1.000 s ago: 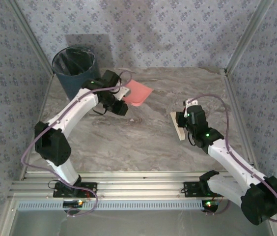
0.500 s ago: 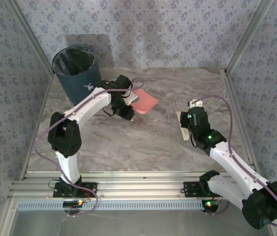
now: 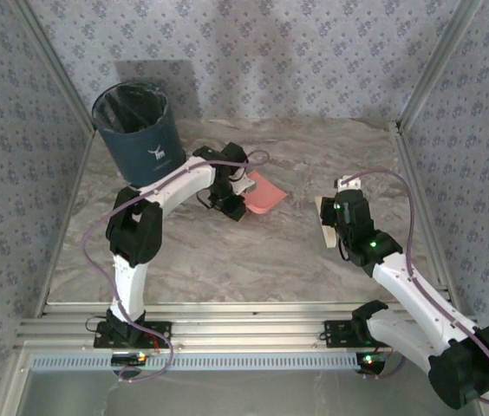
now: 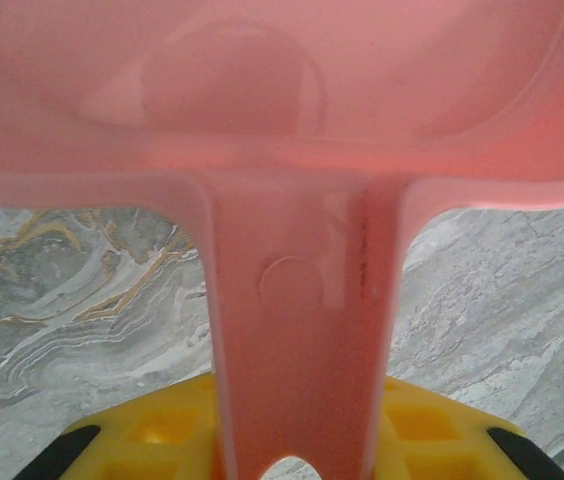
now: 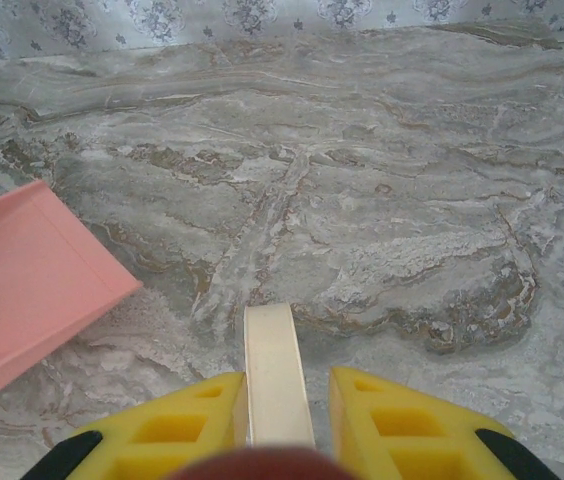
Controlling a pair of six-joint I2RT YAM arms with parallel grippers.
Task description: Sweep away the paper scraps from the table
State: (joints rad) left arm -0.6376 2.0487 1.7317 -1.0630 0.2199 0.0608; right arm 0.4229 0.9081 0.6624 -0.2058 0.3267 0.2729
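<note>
Nearest the front rail, well to the near side of the pink dustpan [image 3: 264, 194], two arm bases sit side by side. The right arm [image 3: 418, 290] throws its elbow out to the near right and slants in to a wrist held right of the dustpan. The right fingers [image 5: 202, 420] are closed on one flat cream strip [image 5: 274, 350]. Its long axis runs straight out from them toward the far wall, with its tip over bare worktop [image 3: 227, 251]; whether the tip touches I cannot tell.

The left arm [image 3: 171, 186] rises to a folded elbow and stretches its forearm out to the dustpan. The left fingers [image 4: 157, 435] are clamped on the dustpan's handle, which runs lengthwise out of them. The single dustpan has its long axis roughly left to right, handle leftward and open mouth facing right toward the strip, well apart from it.

Far left of the dustpan, one dark blue bin [image 3: 136, 130] with a black liner stands upright. Behind it rise floral walls [image 3: 314, 52].
</note>
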